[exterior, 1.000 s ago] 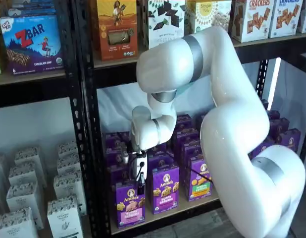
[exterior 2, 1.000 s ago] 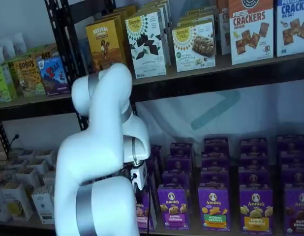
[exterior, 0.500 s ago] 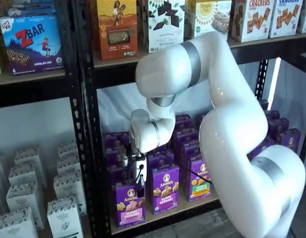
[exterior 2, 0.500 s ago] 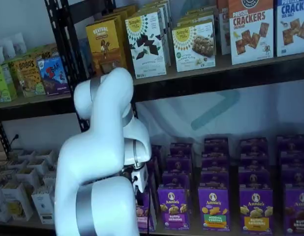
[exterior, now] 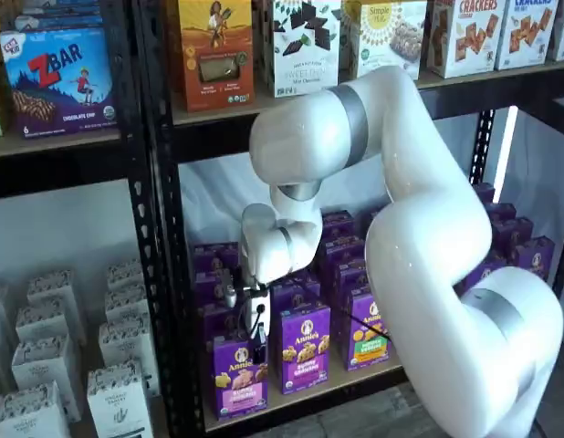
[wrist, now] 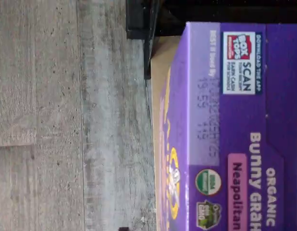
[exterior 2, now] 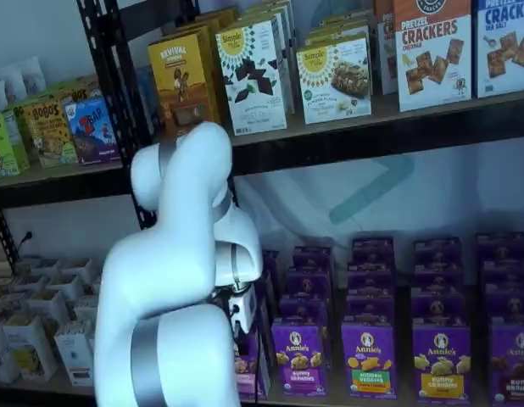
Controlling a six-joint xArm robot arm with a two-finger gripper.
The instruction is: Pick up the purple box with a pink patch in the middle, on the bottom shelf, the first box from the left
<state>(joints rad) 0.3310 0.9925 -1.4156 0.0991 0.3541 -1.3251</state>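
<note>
purple box (exterior: 240, 376) upright on bottom shelf (exterior: 305, 394), pink patch in front; claw (exterior: 260, 344) just above, grip unclear.

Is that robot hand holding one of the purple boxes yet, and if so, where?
It cannot be told. The gripper hangs at the top of the purple box, but the fingers' closure does not show.

A shop-like stockroom mock-up is showing here: black perforated steel rack posts (exterior: 157, 228) are carrying wooden shelf boards (exterior 2: 372, 119) that are holding rows of retail groceries facing front, such as Z Bar boxes (exterior: 58, 78), cracker boxes (exterior 2: 432, 52) and many identical purple Annie's boxes (exterior 2: 368, 356).
</note>
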